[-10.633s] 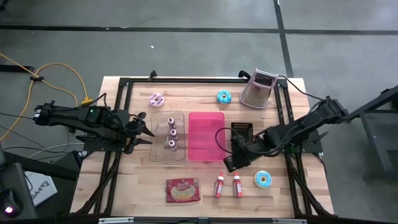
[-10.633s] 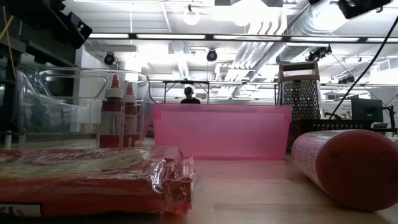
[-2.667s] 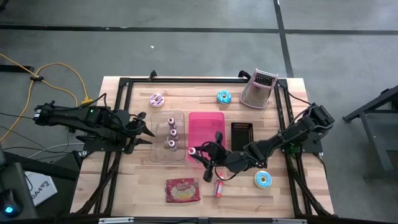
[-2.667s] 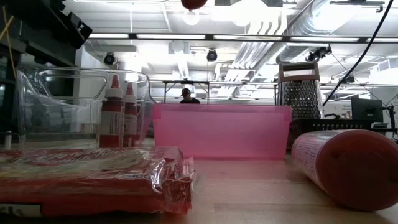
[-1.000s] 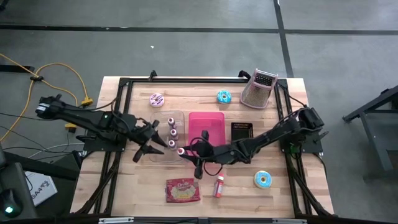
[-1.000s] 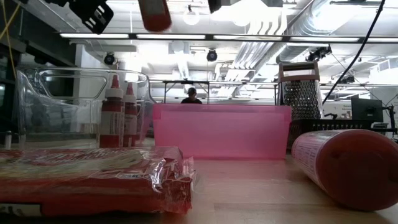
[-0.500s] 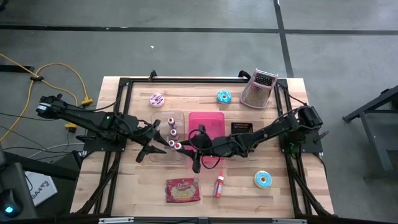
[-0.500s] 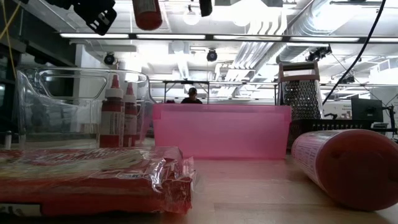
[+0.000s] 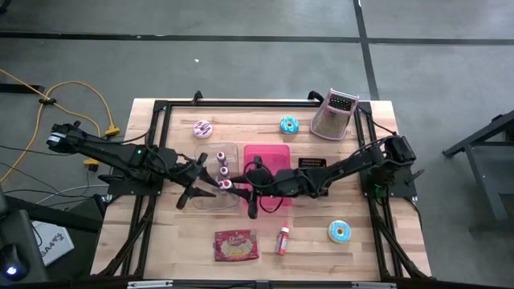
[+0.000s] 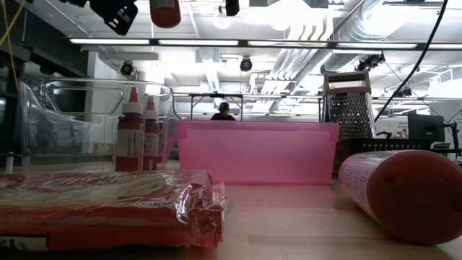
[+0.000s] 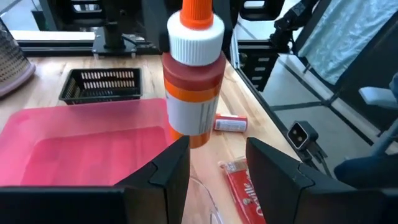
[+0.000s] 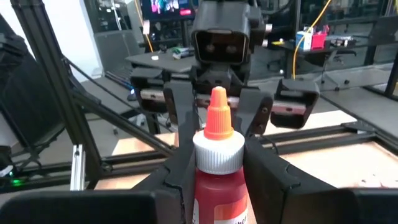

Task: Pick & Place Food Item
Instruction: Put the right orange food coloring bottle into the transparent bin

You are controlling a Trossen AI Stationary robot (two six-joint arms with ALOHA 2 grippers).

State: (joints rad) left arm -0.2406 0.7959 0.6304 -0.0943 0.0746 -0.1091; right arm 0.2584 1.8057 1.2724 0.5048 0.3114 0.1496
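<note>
A red sauce bottle (image 12: 217, 168) with a white cap and orange nozzle stands upright in the air over the clear container (image 9: 210, 201), with my right gripper (image 9: 234, 186) shut on it. In the low view only its base (image 10: 164, 11) shows, at the top edge. My left gripper (image 9: 210, 183) faces it from the table's left, open. Its fingertips (image 11: 177, 155) stand just short of the bottle (image 11: 194, 93), apart from it as far as I can see. Three like bottles (image 9: 222, 163) stand upright in the container. My right gripper pinches the bottle's red body (image 12: 214, 193), below the white cap, between its two fingers (image 12: 177, 180). The fingers come level from the table's right. The bottle sits upright, nozzle up, lifted clear above the container.
A pink bin (image 9: 267, 160) stands right of the clear container, with a black basket (image 9: 313, 167) beyond it. One more bottle (image 9: 283, 238) lies near the front, beside a red packet (image 9: 236, 245) and a blue donut (image 9: 339, 232). A grater (image 9: 336, 112) and two donuts sit at the back.
My right gripper has carried the bottle a little toward the table's left and far edges and slightly up, closer to my left gripper. The bottle stays upright and clear of the container.
</note>
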